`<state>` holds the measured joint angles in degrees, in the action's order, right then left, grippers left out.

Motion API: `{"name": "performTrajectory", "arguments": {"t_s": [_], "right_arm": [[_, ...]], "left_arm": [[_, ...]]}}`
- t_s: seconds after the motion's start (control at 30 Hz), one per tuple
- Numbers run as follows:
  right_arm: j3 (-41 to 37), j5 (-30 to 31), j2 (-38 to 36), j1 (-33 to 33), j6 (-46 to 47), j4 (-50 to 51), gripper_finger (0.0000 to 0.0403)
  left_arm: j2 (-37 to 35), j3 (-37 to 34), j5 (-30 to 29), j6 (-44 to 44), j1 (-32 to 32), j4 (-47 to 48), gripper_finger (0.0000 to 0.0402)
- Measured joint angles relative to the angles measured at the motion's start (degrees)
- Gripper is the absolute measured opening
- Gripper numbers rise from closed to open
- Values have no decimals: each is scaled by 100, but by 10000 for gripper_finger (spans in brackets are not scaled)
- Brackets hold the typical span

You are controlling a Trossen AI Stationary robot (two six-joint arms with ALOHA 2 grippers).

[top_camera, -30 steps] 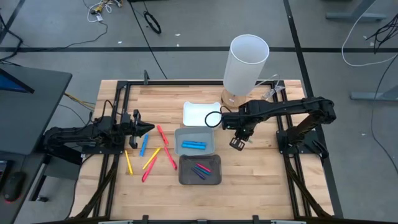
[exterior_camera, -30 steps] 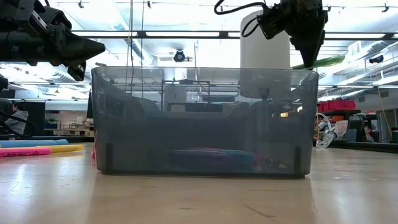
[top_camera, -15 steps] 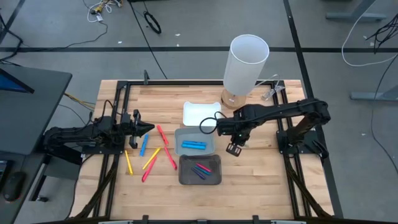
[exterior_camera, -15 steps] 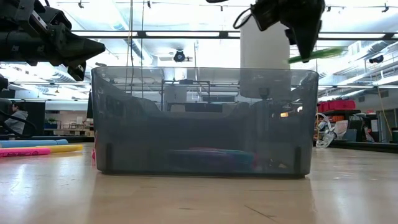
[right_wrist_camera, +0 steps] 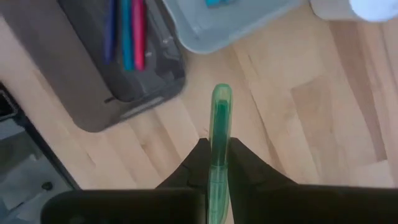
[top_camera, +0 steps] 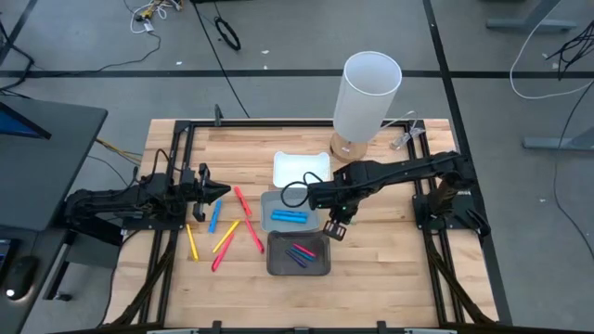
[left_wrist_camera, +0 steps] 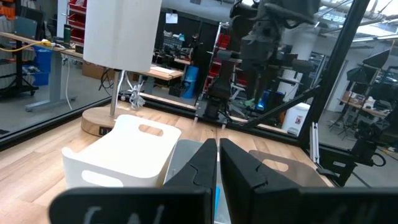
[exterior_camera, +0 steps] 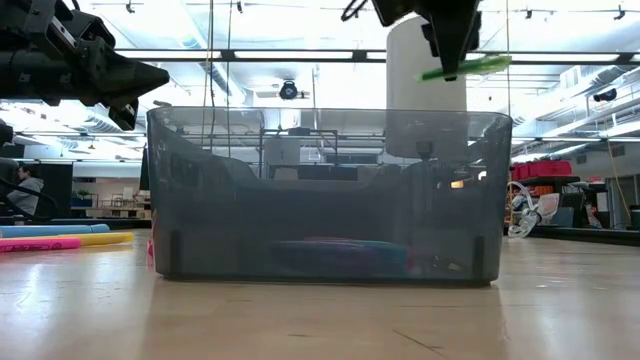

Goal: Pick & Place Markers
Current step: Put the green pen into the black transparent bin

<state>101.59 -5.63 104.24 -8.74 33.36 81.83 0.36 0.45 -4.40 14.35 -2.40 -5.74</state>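
My right gripper (top_camera: 336,227) hangs above the table beside the right ends of two trays, shut on a green marker (right_wrist_camera: 219,118) that shows level in the low view (exterior_camera: 470,66). The dark grey tray (top_camera: 299,253) holds purple, blue and pink markers (right_wrist_camera: 124,31). The light grey tray (top_camera: 292,211) holds blue markers (top_camera: 289,216). Several red, yellow and blue markers (top_camera: 227,232) lie flat on the wood at the left. My left gripper (top_camera: 220,192) waits shut at the left, above the table. My right gripper pinches the green marker's long sides (right_wrist_camera: 219,149) between its two fingers, which come from above and point down. The marker lies level and lifted clear. In the low view, more of it sticks out on one side of the fingers (exterior_camera: 447,40) than on the other.
A white tray (top_camera: 302,168) stands behind the light grey one. A tall white cylinder (top_camera: 369,93) on a round wooden base stands at the far edge. Black frame rails run along both table sides. Bare wood lies right of the trays.
My right gripper has carried the green marker toward the table's left and slightly toward the near edge, rising a little, from the open wood to a spot beside the trays. The marker has stayed level in the hold.
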Motion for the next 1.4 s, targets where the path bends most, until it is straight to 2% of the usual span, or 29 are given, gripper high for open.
{"name": "performTrajectory", "arguments": {"t_s": [0.53, 0.93, 1.4], "right_arm": [[1828, 12, 1091, -283, -393, 422, 25], [2885, 213, 1528, -466, -1018, 332, 25], [2938, 216, 1535, -526, -1012, 91, 25]], "left_arm": [[-2, 0, -2, 0, -2, 0, 23], [-2, -1, -2, 1, 0, 0, 23], [-2, -2, 0, 2, 0, 0, 23]]}}
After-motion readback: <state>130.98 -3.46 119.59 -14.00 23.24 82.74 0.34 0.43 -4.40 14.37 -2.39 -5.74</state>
